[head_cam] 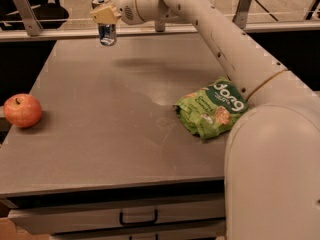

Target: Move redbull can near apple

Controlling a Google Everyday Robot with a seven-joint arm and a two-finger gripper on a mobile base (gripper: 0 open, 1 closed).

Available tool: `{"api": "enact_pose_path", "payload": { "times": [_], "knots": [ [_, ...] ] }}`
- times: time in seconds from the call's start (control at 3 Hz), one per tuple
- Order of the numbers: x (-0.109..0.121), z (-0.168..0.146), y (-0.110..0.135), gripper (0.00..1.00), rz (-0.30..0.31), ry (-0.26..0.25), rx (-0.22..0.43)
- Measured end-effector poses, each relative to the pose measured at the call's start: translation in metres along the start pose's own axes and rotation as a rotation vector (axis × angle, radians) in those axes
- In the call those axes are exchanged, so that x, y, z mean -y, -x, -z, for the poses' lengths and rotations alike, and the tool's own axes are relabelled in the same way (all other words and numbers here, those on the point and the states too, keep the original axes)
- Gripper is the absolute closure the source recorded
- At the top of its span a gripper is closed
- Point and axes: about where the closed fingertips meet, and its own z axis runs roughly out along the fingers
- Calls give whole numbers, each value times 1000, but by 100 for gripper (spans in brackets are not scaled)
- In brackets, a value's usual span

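You have one white arm [225, 44] reaching across one grey table [110, 134] to its far left edge. One green snack bag [212, 109] lies on the right side of the table, close to the arm. One apple [22, 110] sits at the left edge, well apart from everything else. One redbull can [107, 34] hangs upright in the air above the far edge, and your gripper [106, 16] is pinching it around the upper half.

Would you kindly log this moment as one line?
gripper: shut on redbull can, above table far side | apple: table left edge
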Motion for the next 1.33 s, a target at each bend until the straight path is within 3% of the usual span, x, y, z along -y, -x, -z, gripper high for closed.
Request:
{"api": "enact_pose_path", "payload": {
  "times": [0.33,0.67,1.33],
  "knots": [
    [-17,-5,-2,100,11,60,-19],
    [-57,-8,-6,100,32,161,-21],
    [-156,-29,-14,100,130,370,-10]
  ]
}}
